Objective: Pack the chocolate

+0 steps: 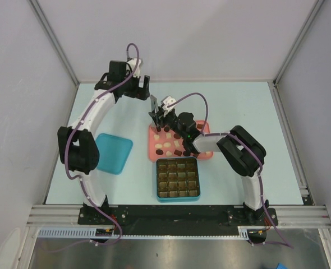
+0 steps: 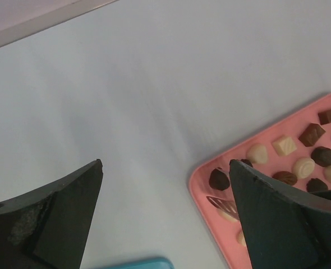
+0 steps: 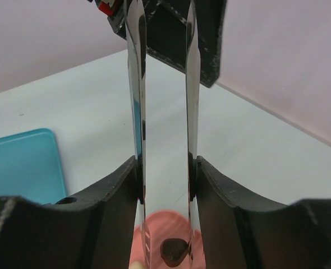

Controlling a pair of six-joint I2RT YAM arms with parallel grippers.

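Observation:
Several small dark, reddish-brown and cream chocolates (image 1: 168, 143) lie in the pink tray (image 1: 206, 128); they also show in the left wrist view (image 2: 289, 147). My right gripper (image 1: 165, 119) is part closed on silver tongs (image 3: 165, 112), held upright over the tray's far left corner. A dark chocolate (image 3: 174, 250) shows between the blades low down; whether it is pinched I cannot tell. The ridged tong tip (image 2: 221, 202) sits by a dark piece (image 2: 219, 179). My left gripper (image 1: 137, 87) is open and empty over bare table (image 2: 165, 168), left of the tray. The teal grid box (image 1: 178, 179) stands in front of the tray.
A teal lid (image 1: 114, 153) lies flat on the table at the left, beside the left arm; its edge shows in the left wrist view (image 2: 137, 263) and in the right wrist view (image 3: 19, 165). Grey walls enclose the table on three sides.

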